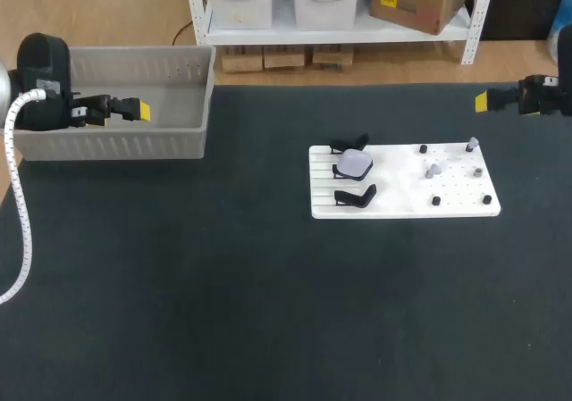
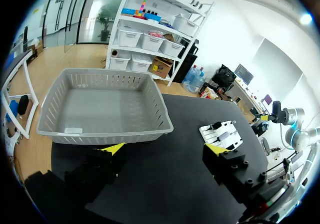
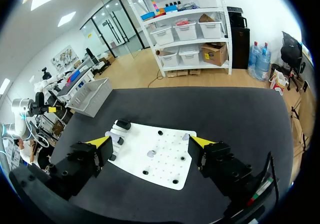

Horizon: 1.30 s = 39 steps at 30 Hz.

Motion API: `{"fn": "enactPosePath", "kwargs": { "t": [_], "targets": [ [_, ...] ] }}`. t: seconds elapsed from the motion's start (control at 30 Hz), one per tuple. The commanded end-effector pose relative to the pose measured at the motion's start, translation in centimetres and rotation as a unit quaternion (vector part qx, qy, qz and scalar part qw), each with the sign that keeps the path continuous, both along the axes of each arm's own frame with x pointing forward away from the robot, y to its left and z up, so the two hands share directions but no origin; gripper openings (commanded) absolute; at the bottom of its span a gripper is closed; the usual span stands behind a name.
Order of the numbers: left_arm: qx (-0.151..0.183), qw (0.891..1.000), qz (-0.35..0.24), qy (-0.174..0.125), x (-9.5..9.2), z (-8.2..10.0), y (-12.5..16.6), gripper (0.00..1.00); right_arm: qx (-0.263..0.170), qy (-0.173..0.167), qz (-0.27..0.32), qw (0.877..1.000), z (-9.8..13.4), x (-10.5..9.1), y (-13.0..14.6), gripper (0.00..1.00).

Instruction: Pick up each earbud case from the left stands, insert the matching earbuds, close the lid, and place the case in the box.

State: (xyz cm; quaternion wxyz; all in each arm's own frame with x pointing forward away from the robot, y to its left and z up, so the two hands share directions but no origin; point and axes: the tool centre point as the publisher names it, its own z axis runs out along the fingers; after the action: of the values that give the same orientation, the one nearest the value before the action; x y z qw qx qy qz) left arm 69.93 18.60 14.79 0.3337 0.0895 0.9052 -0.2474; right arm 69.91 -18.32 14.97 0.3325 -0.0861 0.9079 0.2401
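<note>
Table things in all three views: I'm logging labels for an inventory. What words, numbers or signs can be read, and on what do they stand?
No text can be read.
Grey basket: a small white sticker at its near wall, print too small to read.
White board: no print shows.
Earbud case: no print shows.
</note>
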Motion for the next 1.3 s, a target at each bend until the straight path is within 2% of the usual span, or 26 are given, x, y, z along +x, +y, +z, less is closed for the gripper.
{"fn": "enactPosePath", "kwargs": {
  "t": [0.03,0.47,0.6,0.67,0.73,0.77,0.83,1.0,1.17,1.3],
  "targets": [
    [0.003,1.0,0.002,0.002,0.0,0.1,-0.1,1.0,0.001,0.0,0.001,1.0,0.0,0.0,-0.1,1.0],
    [0.003,1.0,0.002,0.002,0.0,0.1,-0.1,1.0,0.001,0.0,0.001,1.0,0.0,0.0,-0.1,1.0],
    [-0.032,0.995,-0.071,-0.065,-1.0,1.0,-0.8,1.0,0.001,0.0,0.001,1.0,0.0,0.0,-0.1,1.0],
    [-0.036,0.99,-0.11,-0.086,-1.4,1.2,-1.3,1.0,0.001,0.0,0.001,1.0,0.0,0.0,-0.1,1.0],
    [-0.048,0.978,-0.168,-0.113,-1.8,1.3,-1.9,1.0,0.001,0.0,0.001,1.0,0.0,0.0,-0.1,1.0],
    [-0.036,0.974,-0.186,-0.124,-2.1,1.4,-2.3,1.0,0.001,0.0,0.001,1.0,0.0,0.0,-0.1,1.0],
    [-0.04,0.961,-0.231,-0.144,-2.4,1.5,-3.0,1.0,0.001,0.0,0.001,1.0,0.0,0.0,-0.1,1.0],
    [-0.017,0.931,-0.312,-0.187,-2.3,2.0,-4.5,1.0,0.001,0.0,0.001,1.0,0.0,0.0,-0.1,1.0],
    [-0.009,0.899,-0.39,-0.201,-2.2,2.0,-6.5,1.0,0.001,0.0,0.001,1.0,0.0,0.0,-0.1,1.0],
    [-0.018,0.871,-0.447,-0.202,-2.3,1.6,-8.0,1.0,0.001,0.0,0.001,1.0,0.0,0.0,-0.1,1.0]
  ]
}}
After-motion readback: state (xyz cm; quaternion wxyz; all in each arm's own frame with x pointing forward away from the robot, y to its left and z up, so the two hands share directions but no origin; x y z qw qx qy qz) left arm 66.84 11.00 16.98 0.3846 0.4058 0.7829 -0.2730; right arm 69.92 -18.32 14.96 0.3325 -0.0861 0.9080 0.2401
